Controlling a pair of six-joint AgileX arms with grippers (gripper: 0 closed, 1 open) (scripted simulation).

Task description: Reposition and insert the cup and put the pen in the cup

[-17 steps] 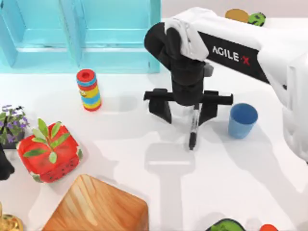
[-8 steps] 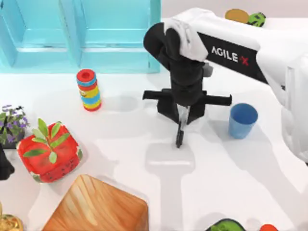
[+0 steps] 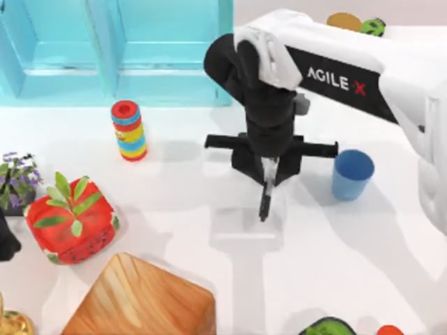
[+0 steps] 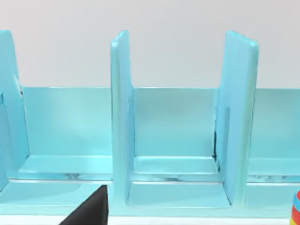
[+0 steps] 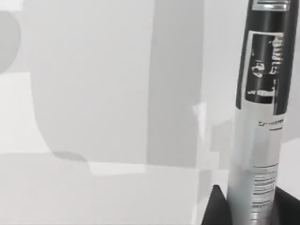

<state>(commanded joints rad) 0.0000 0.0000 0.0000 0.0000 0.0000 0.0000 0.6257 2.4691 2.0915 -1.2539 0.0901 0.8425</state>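
Holding the pen pinched in my right gripper at frame centre, I'm on the carrying step; next I must swing right to the upright cup and lower it in

Pen, clamped in right gripper: glossy black barrel, silvery-grey printed label band with sheen. Gripper fingers: matt black plastic. Cup just beside gripper: smooth light-blue plastic look. Table beneath: smooth matt white.
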